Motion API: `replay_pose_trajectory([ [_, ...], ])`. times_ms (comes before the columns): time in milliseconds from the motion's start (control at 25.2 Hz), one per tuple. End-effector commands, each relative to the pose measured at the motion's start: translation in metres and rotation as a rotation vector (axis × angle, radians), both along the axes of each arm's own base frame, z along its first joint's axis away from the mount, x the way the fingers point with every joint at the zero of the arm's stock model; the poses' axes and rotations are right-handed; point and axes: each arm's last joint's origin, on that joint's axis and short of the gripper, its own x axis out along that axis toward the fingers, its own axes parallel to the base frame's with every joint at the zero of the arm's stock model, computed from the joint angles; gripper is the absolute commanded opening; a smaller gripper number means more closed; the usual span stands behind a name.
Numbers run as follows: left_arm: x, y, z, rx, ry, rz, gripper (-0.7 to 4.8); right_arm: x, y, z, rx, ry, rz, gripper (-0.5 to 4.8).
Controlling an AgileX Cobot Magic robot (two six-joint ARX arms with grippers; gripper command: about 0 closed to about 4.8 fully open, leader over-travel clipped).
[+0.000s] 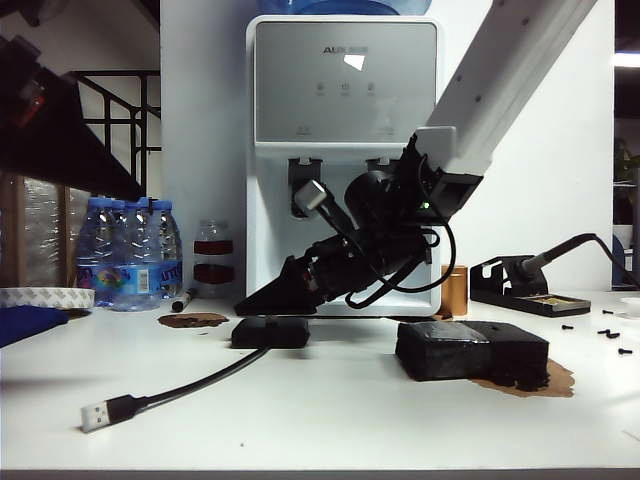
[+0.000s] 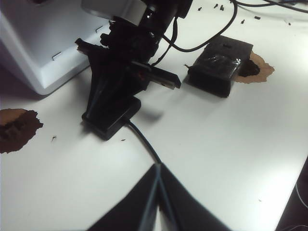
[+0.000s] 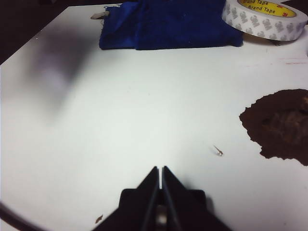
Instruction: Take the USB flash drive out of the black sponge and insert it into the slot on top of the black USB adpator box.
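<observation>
The black USB adpator box point(image 1: 270, 333) lies flat at mid-table, and its cable point(image 1: 190, 385) runs to a silver plug point(image 1: 97, 415) near the front edge. My right gripper point(image 1: 243, 305) slants down over the box, its tips just past the box's left end. It is shut point(image 3: 160, 168), and a small grey piece, seemingly the USB flash drive point(image 3: 161, 220), shows between its fingers. The black sponge point(image 1: 470, 350) sits to the right of the box. My left gripper point(image 2: 159, 166) is shut and empty above the cable point(image 2: 144, 142), looking at the box point(image 2: 118, 120) and sponge point(image 2: 219, 67).
A water dispenser point(image 1: 345, 150) stands right behind the box. Water bottles point(image 1: 130, 250), a tape roll point(image 3: 264, 17) and a blue cloth point(image 3: 168, 24) are at the left. A soldering stand point(image 1: 525, 290) and loose screws point(image 1: 605, 335) are at the right. Brown stains point(image 3: 281, 122) mark the table.
</observation>
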Motion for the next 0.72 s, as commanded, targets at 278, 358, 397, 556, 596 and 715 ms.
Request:
replay_pose_trajectory([
  [278, 0.0, 0.0, -0.004, 0.014, -0.027, -0.028, -0.05, 0.006, -0.004, 0.001, -0.058, -0.039, -0.089, -0.04],
  [358, -0.001, 0.0, -0.008, 0.017, -0.022, -0.029, -0.05, 0.005, -0.004, -0.001, -0.031, -0.006, -0.057, -0.04],
  [397, 0.0, 0.0, -0.011, 0.02, -0.013, -0.029, -0.05, 0.004, -0.004, -0.002, -0.02, 0.012, -0.048, -0.04],
  [556, 0.007, -0.002, -0.03, 0.057, 0.068, -0.017, -0.05, 0.002, -0.004, -0.006, -0.037, 0.064, -0.05, -0.04],
  [596, 0.009, -0.002, -0.033, 0.06, 0.078, -0.014, -0.05, 0.001, -0.005, -0.007, -0.051, 0.068, -0.054, -0.04],
  [715, 0.016, 0.001, -0.04, 0.068, 0.09, 0.001, -0.05, -0.003, -0.006, -0.012, -0.124, 0.059, -0.058, -0.04],
])
